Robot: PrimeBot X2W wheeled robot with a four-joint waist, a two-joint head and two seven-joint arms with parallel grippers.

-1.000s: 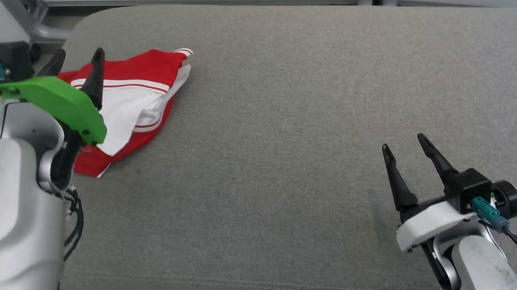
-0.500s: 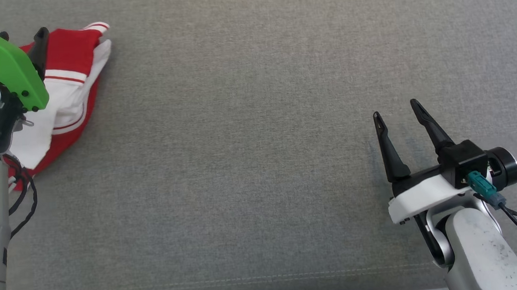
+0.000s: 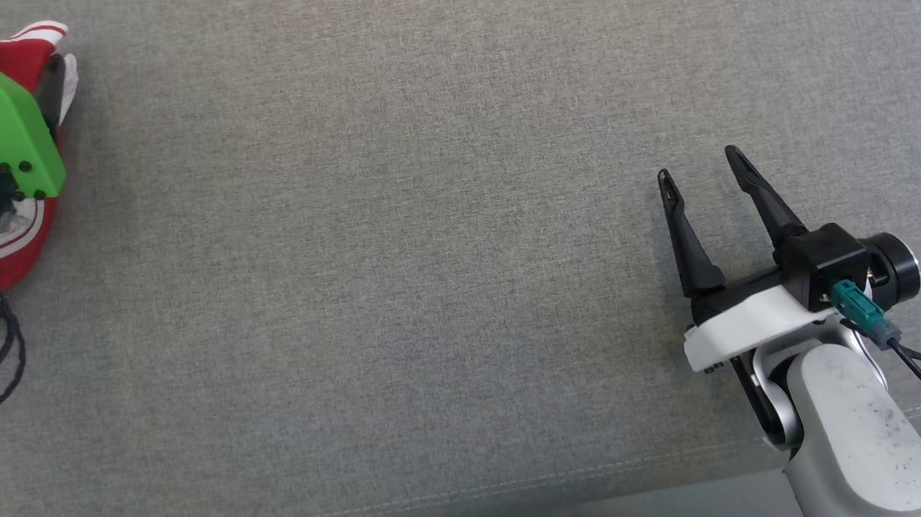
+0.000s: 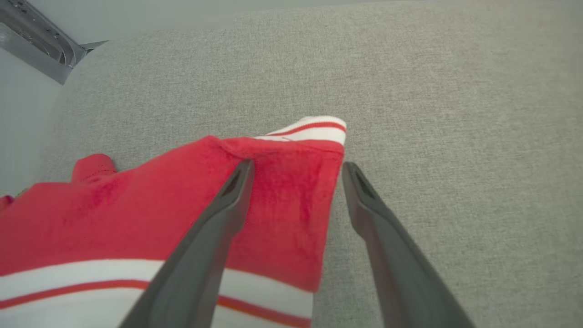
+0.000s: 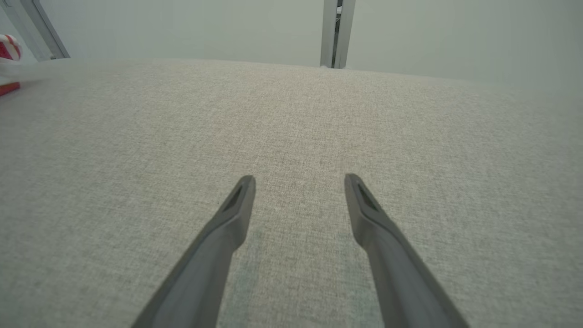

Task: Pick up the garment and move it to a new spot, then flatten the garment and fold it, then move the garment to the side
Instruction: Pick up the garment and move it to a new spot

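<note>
Garment [image 4: 136, 214], red with white stripes, lies bunched at the left end of the grey cushion [image 3: 427, 253], beneath the left claw [image 4: 297, 167], whose open jaws straddle its edge; right claw [image 3: 700, 166], also open, hangs well apart.

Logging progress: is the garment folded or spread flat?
Folded, loosely: in the left wrist view the garment lies in overlapping red and white layers, not spread. How neat, cannot tell.
</note>
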